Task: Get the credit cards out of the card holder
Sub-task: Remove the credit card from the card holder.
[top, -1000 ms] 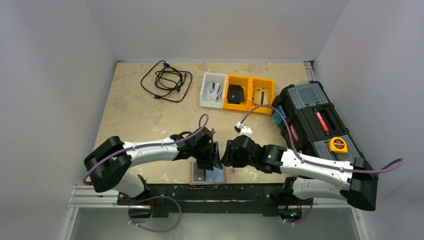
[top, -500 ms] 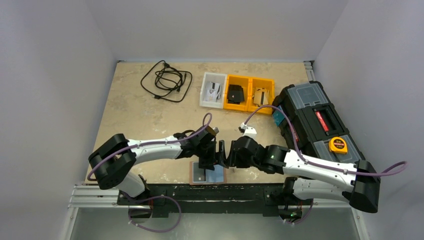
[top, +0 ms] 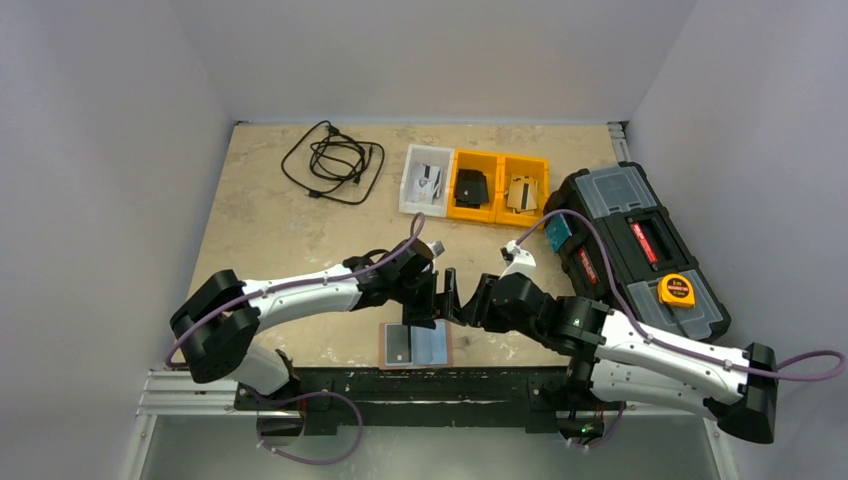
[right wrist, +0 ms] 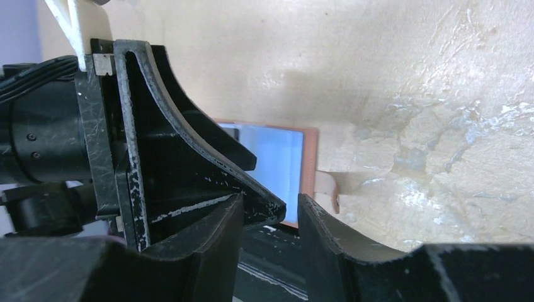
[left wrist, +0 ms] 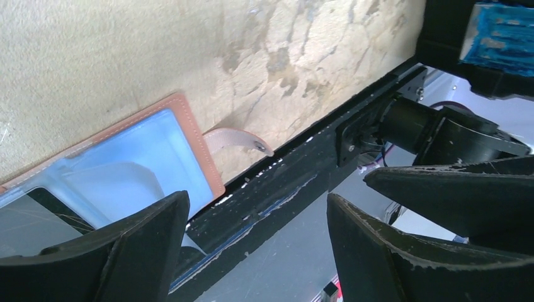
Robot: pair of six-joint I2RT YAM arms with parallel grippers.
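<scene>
Leather-like and limp, the card holder (left wrist: pixel 196 145) is laid at the overhead view's lower centre, its stiff, slick credit cards (left wrist: pixel 135 167) judged best pinched edgewise, near the wide-spread left gripper (left wrist: pixel 257 207) and the narrowly parted, empty right gripper (right wrist: pixel 271 214).

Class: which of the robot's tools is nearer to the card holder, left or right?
Left. The left tool hangs open just above the far edge of the card holder; the right tool sits a little farther, off its far right corner, beside the left tool.
</scene>
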